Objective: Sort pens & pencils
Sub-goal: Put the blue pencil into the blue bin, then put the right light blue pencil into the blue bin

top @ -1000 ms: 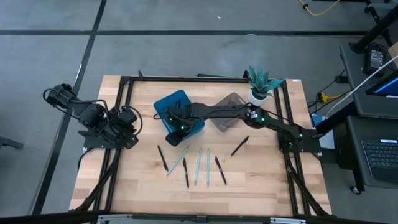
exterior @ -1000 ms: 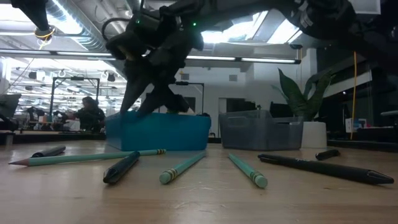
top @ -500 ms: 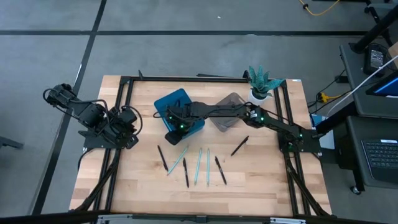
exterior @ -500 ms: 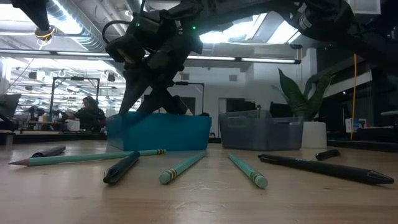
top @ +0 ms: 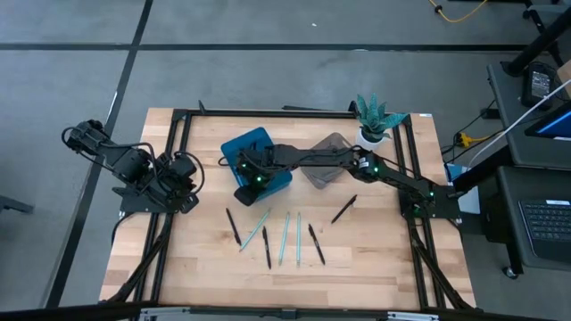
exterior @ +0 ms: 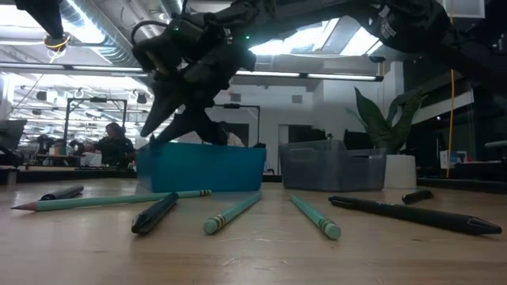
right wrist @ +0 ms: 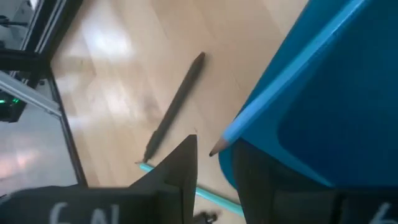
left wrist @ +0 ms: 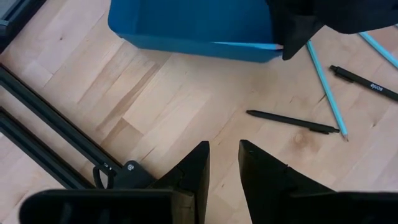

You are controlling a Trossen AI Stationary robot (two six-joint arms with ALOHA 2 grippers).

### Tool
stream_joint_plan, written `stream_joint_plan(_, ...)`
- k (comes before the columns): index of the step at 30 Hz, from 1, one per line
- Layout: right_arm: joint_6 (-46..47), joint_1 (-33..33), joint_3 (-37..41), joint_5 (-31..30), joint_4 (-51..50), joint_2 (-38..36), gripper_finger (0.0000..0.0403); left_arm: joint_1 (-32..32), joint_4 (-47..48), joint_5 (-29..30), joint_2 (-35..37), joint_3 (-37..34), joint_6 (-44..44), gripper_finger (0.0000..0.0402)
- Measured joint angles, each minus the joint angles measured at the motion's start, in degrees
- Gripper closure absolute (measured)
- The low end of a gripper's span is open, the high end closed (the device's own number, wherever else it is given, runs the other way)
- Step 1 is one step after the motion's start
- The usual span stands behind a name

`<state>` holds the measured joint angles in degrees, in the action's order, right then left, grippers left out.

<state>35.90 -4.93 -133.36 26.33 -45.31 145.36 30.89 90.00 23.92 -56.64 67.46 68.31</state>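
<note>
Behind our butcher-block table (top: 205,267) stretches a bright lab, a seated person far off. Our right gripper (right wrist: 214,163) hangs over the blue bin's (top: 254,147) near-left corner, fingers parted near a light blue pencil (right wrist: 273,93) whose long axis slants up along the bin's rim, lead tip poking out just past the fingertips. Dropping it calls for the bin's hollow directly below. Seven pens & pencils (top: 287,239) lie loose nearer us. Our left gripper (left wrist: 224,163) waits at the left, fingers parted only narrowly, grasping nothing.
</note>
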Motion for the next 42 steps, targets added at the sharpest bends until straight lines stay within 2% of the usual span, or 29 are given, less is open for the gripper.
stream_joint_plan(30, 0.1, -5.6, 0.0, 3.9, -3.4, -0.3, 0.0306, 0.0, 0.0, 0.8, 0.0, 0.0, -1.4, 0.0321)
stream_joint_plan(39, -0.6, -5.6, 0.0, 2.8, -3.6, -8.6, 0.0306, 0.0, 0.0, 0.8, 0.0, 0.0, -1.4, 0.0321)
stream_joint_plan(42, -2.9, -3.9, -0.1, -0.9, -9.7, -13.0, 0.0306, 0.0, 0.0, 0.6, 0.0, 0.0, -1.4, 0.0321)
